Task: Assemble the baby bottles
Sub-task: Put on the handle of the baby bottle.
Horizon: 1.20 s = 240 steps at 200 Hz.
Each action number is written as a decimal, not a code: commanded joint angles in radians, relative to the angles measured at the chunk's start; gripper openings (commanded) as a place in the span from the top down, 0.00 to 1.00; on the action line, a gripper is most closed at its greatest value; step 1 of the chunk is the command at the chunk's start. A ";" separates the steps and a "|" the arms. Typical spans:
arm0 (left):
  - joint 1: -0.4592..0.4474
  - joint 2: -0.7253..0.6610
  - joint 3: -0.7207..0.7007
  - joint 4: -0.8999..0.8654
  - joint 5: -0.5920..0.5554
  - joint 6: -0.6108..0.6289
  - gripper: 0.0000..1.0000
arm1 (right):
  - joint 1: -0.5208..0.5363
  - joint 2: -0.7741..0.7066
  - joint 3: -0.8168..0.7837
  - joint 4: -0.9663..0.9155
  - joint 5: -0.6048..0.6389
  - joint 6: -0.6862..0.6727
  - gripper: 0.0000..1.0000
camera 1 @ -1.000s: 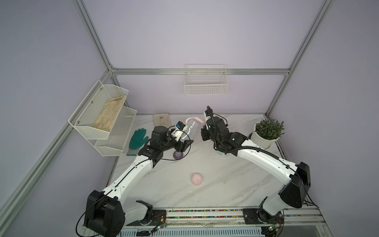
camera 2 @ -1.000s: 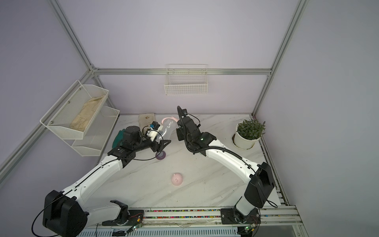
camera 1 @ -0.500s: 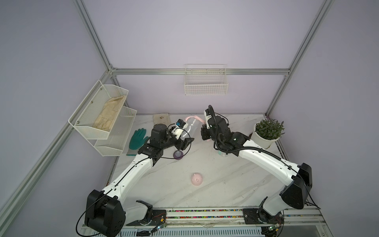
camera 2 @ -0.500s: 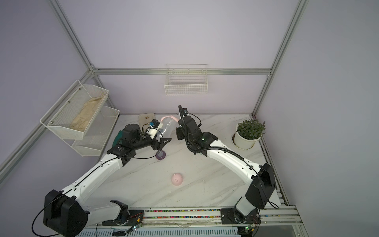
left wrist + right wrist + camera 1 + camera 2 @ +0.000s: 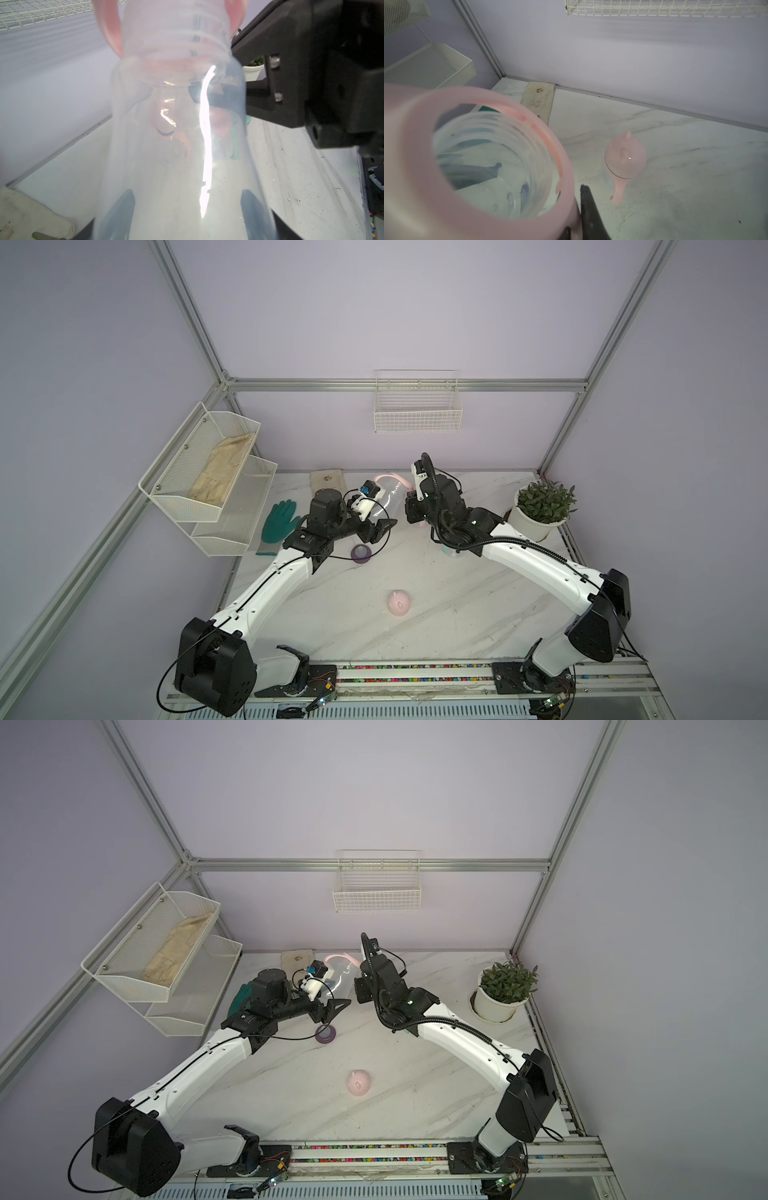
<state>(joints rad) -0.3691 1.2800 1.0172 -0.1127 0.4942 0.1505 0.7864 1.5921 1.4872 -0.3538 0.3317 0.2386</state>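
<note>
A clear bottle (image 5: 166, 135) is tipped over the back of the table, and my left gripper (image 5: 188, 193) is shut on its base; its fingers show through the plastic. A pink two-handled ring (image 5: 488, 99) sits around the bottle's threaded neck. My right gripper (image 5: 579, 199) is shut on one side of that ring. Both top views show the bottle (image 5: 386, 499) between the left gripper (image 5: 380, 526) and the right gripper (image 5: 409, 510). A purple nipple collar (image 5: 360, 552) and a pink dome cap (image 5: 399, 603) lie on the table. A capped pink bottle (image 5: 624, 160) stands nearby.
A potted plant (image 5: 540, 510) stands at the back right. A green glove (image 5: 280, 520) and a stained cloth (image 5: 326, 481) lie at the back left, under a two-tier mesh shelf (image 5: 208, 477). A wire basket (image 5: 417, 414) hangs on the back wall. A mint piece (image 5: 451, 551) shows under the right arm.
Both arms have shifted slightly, the left gripper rising a little with the bottle and the right gripper edging left with the ring. Both grips are unchanged.
</note>
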 commanded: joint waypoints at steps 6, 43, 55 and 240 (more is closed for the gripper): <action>-0.002 0.005 0.079 0.039 0.003 0.004 1.00 | 0.013 0.022 -0.011 0.033 -0.060 -0.027 1.00; -0.004 0.007 0.087 0.038 -0.022 -0.003 1.00 | 0.040 0.047 -0.022 -0.010 -0.056 -0.102 1.00; -0.004 0.003 0.087 0.038 -0.038 -0.005 1.00 | 0.046 0.049 -0.039 -0.022 -0.043 -0.145 1.00; -0.002 -0.009 -0.046 0.284 -0.193 -0.008 1.00 | 0.055 -0.168 -0.160 0.004 -0.096 -0.267 0.35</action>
<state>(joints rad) -0.3752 1.2961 1.0111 0.0479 0.3389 0.1646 0.8417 1.4616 1.3399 -0.3309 0.2832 -0.0364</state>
